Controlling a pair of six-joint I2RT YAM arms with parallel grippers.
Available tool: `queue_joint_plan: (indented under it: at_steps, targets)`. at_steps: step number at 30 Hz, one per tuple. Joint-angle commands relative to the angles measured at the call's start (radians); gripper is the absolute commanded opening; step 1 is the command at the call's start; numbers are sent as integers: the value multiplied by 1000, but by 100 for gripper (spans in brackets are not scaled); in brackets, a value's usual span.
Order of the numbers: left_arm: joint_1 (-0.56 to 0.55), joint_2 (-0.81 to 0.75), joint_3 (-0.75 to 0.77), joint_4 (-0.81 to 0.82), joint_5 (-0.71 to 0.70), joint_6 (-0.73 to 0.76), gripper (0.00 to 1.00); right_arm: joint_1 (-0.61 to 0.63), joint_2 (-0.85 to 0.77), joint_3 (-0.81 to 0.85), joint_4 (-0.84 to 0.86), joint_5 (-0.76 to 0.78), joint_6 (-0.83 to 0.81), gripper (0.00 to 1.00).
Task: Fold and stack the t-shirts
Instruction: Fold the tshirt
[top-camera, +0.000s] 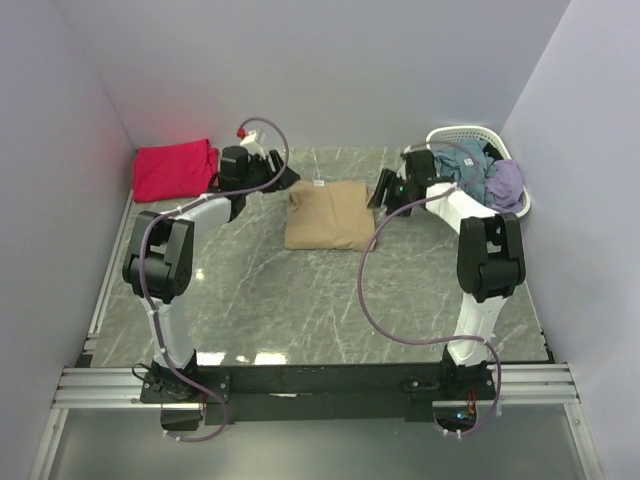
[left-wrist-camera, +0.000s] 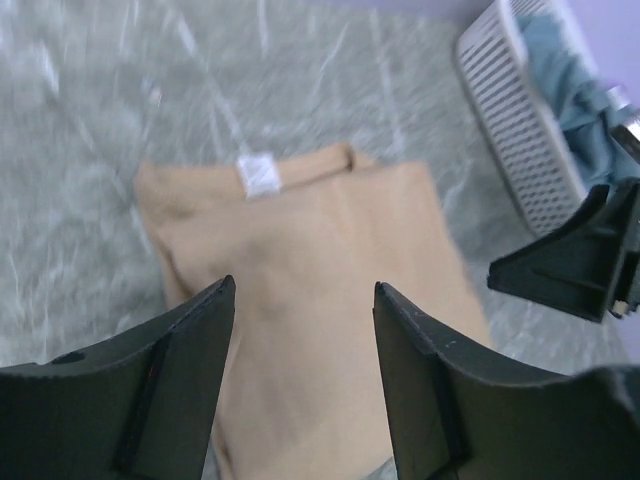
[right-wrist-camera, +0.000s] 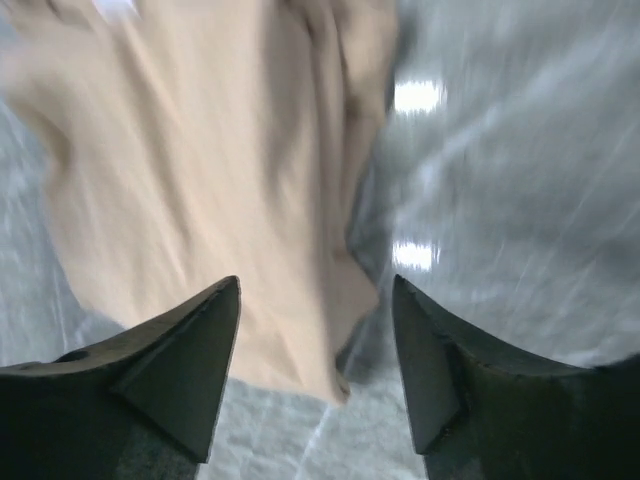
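Left tool (left-wrist-camera: 303, 285) is hanging with its fingers spread and nothing between them, and the right tool (right-wrist-camera: 315, 280) is doing the same, its fingers parted over cloth without pinching any. The tan t-shirt (top-camera: 330, 215) is lying on the surface (top-camera: 300, 300) between the two tools, just to the right of the left one and just to the left of the right one. It is sitting as a compact rectangle with its sleeves tucked out of sight and its white neck label (left-wrist-camera: 259, 174) facing up at the edge nearest the back wall, so its fold is looking finished or nearly so. The red t-shirt (top-camera: 172, 168) is resting well off to the left of the left tool, also gathered into a rough block, though how neatly is hard to tell. The two shirts are lying well apart, so the stacking is not yet done. Beyond the right tool, to its right, the white basket (top-camera: 455, 132) is holding more clothes (top-camera: 490, 175) in blue-grey and lavender; whether any are t-shirts waiting to be folded I cannot tell. By this reading the work is sitting roughly midway, with the stacking and perhaps the basket's contents remaining.
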Motion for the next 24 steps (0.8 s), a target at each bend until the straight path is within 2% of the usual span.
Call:
queue_joint_plan:
  at_steps: [1,4,5,7,8,12,20,24]
  targets:
    - [-12,-21,106,18,10,-1,63,7,11,163,-32,82,-47,66]
    - [-18,46,157,49,85,-53,63,8,55,251,-30,-22,-53,45]
    - [-21,63,171,81,103,-70,63,8,69,283,-27,-46,-44,34]
    - [-27,120,186,102,143,-113,63,16,110,318,-35,-86,-38,29]
    - [-29,140,201,128,159,-128,63,19,126,347,-44,-95,-36,20]
    - [-41,230,231,153,214,-177,63,44,172,355,-46,-126,-42,6]
    - [-75,251,203,127,208,-148,63,90,212,320,-35,-100,-47,5]
    - [-76,252,206,70,153,-86,63,97,242,329,-56,-40,-51,5]
